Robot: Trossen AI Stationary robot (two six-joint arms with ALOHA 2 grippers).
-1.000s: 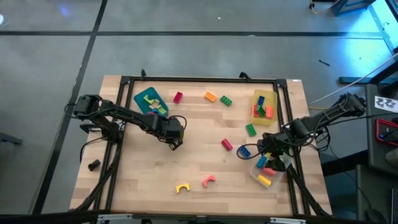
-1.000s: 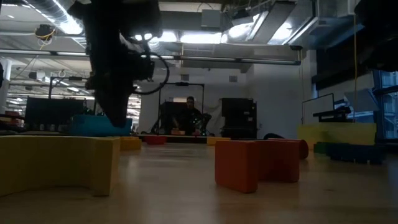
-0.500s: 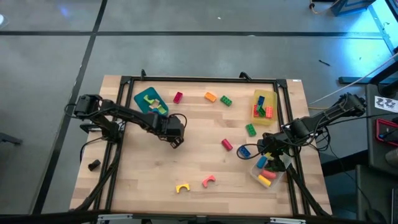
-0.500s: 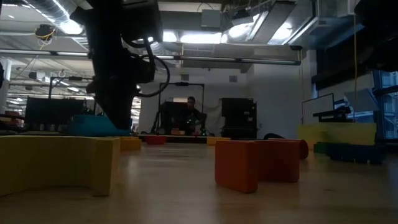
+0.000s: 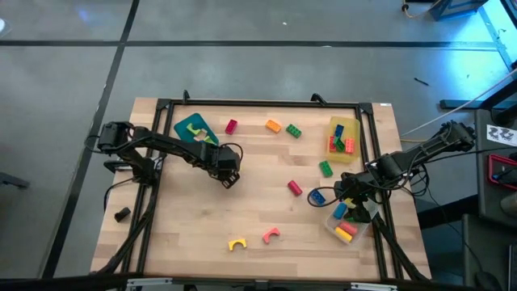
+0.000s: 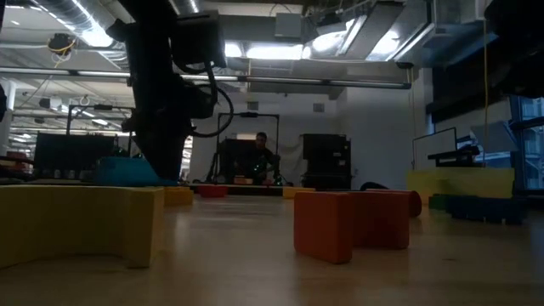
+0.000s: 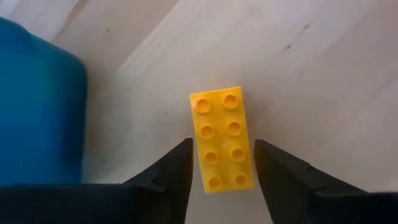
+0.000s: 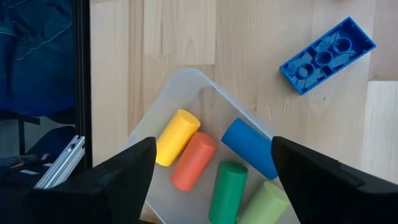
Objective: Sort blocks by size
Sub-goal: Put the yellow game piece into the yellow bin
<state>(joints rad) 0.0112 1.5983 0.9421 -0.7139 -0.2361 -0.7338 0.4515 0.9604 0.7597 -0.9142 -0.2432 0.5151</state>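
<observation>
We are hovering our wide-open, empty right gripper (image 8: 211, 180) over the clear plastic tray (image 8: 186, 84), which is holding yellow, orange, blue and green plastic cylinders. Our left gripper (image 7: 222, 165) is straddling a yellow studded plastic brick (image 7: 222, 138), jaws slightly apart beside it; no writing is showing.

no readable text, no labels, no brand marks, no numbers, no signs anywhere

Two slim black jointed arms trailing looped black cables; each gripper has two dark, matte wedge-shaped fingers
</observation>
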